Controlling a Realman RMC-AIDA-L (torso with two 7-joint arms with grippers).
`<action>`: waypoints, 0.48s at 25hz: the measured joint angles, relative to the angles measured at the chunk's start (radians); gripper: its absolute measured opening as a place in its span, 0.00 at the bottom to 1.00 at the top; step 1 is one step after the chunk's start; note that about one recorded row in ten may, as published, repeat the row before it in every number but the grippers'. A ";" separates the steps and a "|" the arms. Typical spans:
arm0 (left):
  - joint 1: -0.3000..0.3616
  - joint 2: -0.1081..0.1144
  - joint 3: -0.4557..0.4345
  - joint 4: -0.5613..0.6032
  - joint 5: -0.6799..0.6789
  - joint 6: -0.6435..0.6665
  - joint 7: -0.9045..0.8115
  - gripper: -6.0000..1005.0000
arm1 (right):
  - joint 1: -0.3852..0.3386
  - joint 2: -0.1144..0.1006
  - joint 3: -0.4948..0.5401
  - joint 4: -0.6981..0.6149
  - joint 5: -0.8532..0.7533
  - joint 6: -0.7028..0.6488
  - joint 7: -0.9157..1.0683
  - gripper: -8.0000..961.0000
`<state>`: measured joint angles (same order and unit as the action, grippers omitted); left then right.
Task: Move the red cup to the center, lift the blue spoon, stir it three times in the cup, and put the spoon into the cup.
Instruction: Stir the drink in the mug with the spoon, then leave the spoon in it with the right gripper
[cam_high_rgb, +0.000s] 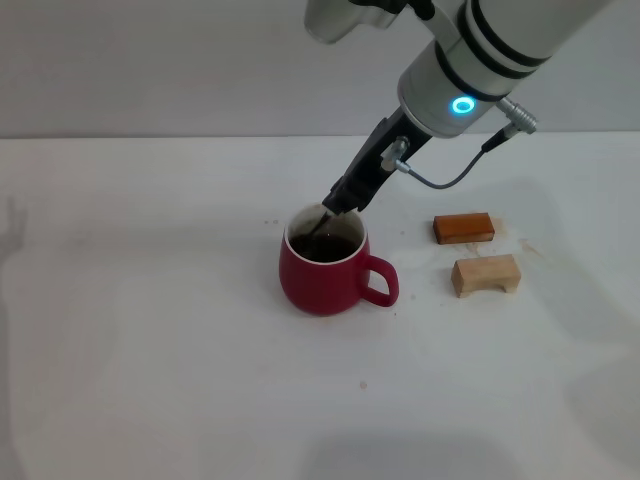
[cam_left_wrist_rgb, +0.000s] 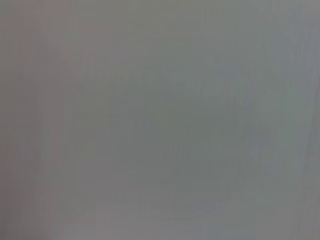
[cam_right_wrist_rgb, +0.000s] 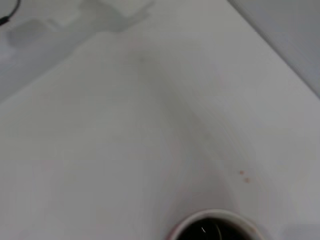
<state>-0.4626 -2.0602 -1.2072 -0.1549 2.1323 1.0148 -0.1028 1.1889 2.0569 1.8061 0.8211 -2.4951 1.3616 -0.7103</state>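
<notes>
The red cup (cam_high_rgb: 325, 272) stands near the middle of the white table, handle pointing right, with dark liquid inside. My right gripper (cam_high_rgb: 342, 201) hangs just above the cup's far rim, its fingers closed together. A thin piece of the blue spoon (cam_high_rgb: 317, 224) runs from the fingertips down into the liquid; its pale handle is hidden in the fingers. The right wrist view shows only the cup's white rim (cam_right_wrist_rgb: 200, 216) and dark liquid at the picture's edge. My left gripper is out of view; the left wrist view shows only blank grey.
An orange-brown wooden block (cam_high_rgb: 464, 228) and a tan wooden block (cam_high_rgb: 486, 274) lie right of the cup. The white table (cam_high_rgb: 150, 330) stretches out to the left and front. A grey wall stands behind.
</notes>
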 joint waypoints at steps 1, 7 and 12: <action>0.000 0.000 0.000 0.000 0.000 0.000 0.000 0.85 | 0.001 -0.001 0.002 -0.001 -0.012 -0.004 0.004 0.15; -0.001 0.000 0.000 0.000 0.000 0.000 0.000 0.85 | -0.005 -0.008 0.009 0.000 -0.064 0.040 0.021 0.15; 0.002 0.000 0.000 0.000 0.000 -0.001 0.000 0.85 | -0.014 -0.008 0.008 0.006 -0.055 0.095 0.010 0.15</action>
<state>-0.4610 -2.0601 -1.2072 -0.1549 2.1321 1.0139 -0.1028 1.1752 2.0492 1.8140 0.8272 -2.5501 1.4566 -0.7006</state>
